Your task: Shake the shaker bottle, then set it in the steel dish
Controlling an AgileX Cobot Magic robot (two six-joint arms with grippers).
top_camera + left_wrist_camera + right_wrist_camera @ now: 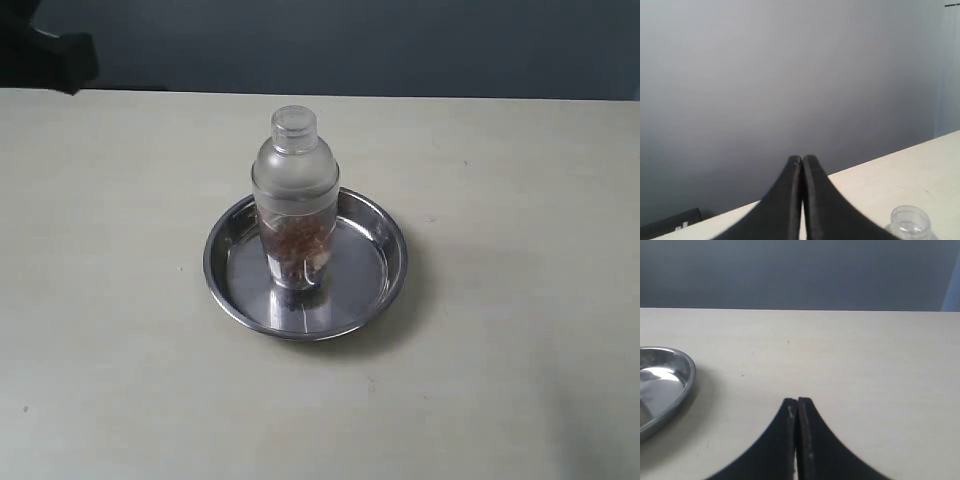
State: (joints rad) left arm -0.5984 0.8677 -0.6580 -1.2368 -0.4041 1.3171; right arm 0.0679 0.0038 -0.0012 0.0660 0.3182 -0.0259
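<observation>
Shaker bottle (295,200) stands upright inside steel dish (392,245). Left gripper (802,161) and right gripper (797,401): jaws pressed together, empty, apart from bottle.

- left end effector (802,161): two black fingers pressed flat together, tips meeting, nothing between them
- held above bench, wrist rolled so bench edge ahead runs aslant; aimed toward grey wall
- right end effector (797,401): black fingers likewise tip to tip, only thin seam between, nothing gripped
- sits low over bench, level, aimed at bench edge ahead
- exterior view: dark shape (45,50) at far left corner of bench, possibly arm part; cannot tell
</observation>
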